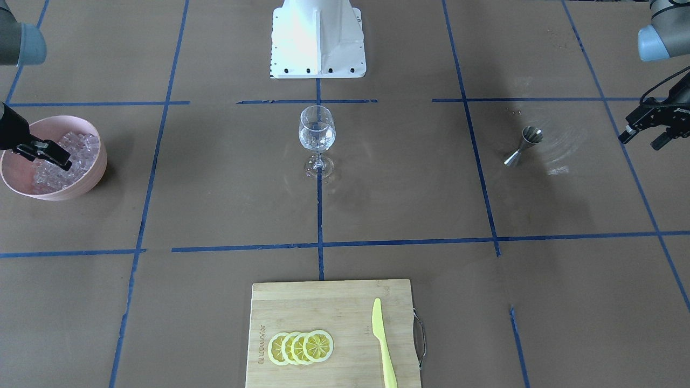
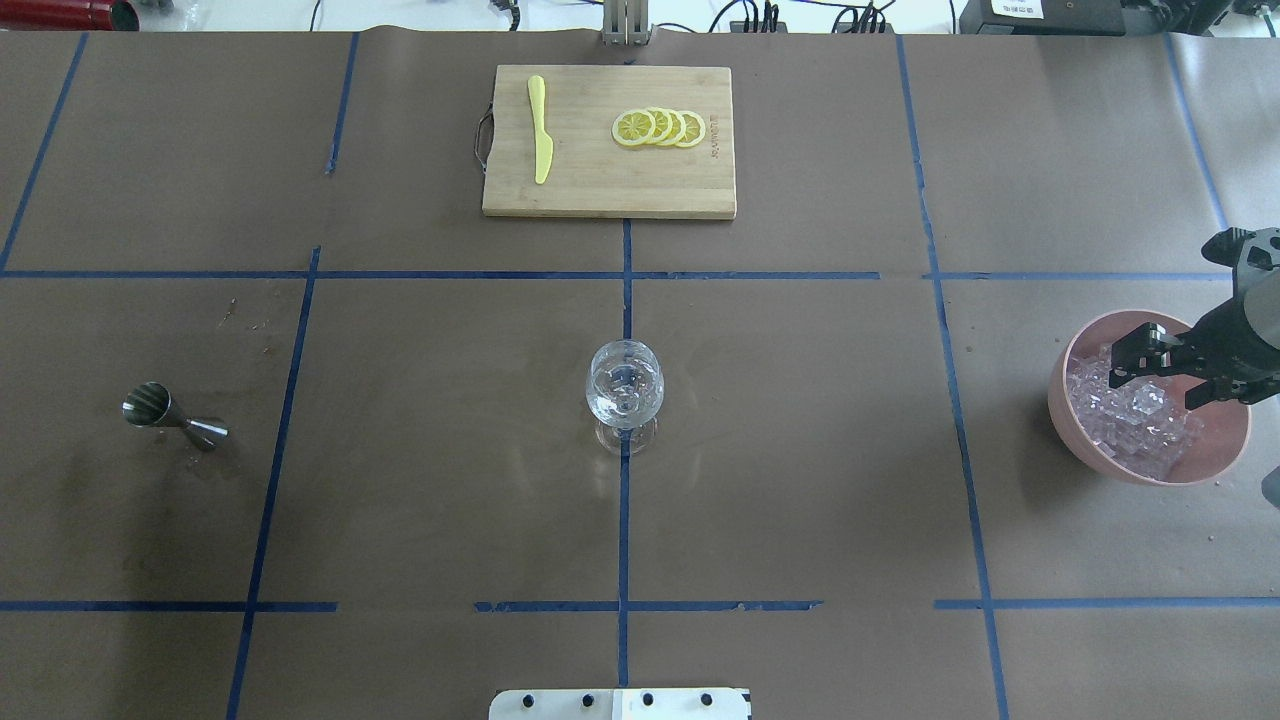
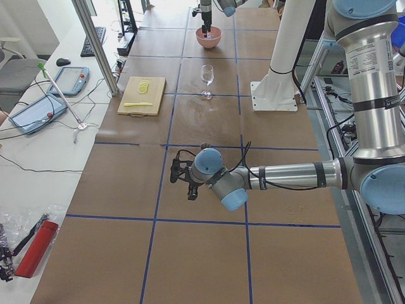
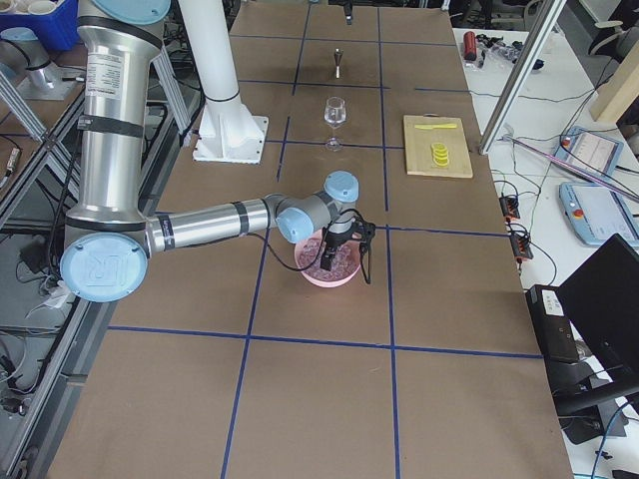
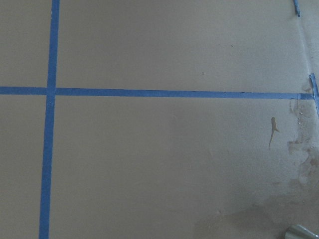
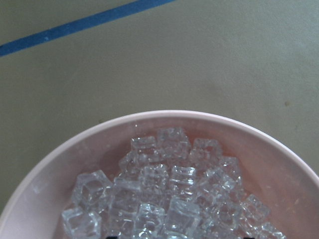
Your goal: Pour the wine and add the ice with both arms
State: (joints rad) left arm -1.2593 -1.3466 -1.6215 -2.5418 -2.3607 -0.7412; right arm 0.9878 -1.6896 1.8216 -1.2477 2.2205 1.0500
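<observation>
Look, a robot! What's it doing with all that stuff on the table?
The right gripper hangs open over the pink bowl full of ice cubes, probably about to grab one. The left gripper hangs open off to the side, near a metal jigger. The wine glass stands upright in the middle of the table. Lemon slices and a yellow knife lie on the cutting board.

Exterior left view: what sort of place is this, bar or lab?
Most likely a robotics lab, not a bar: the brown-papered table is gridded with blue tape, the left arm reaches over it, and control tablets lie on the side bench.
</observation>
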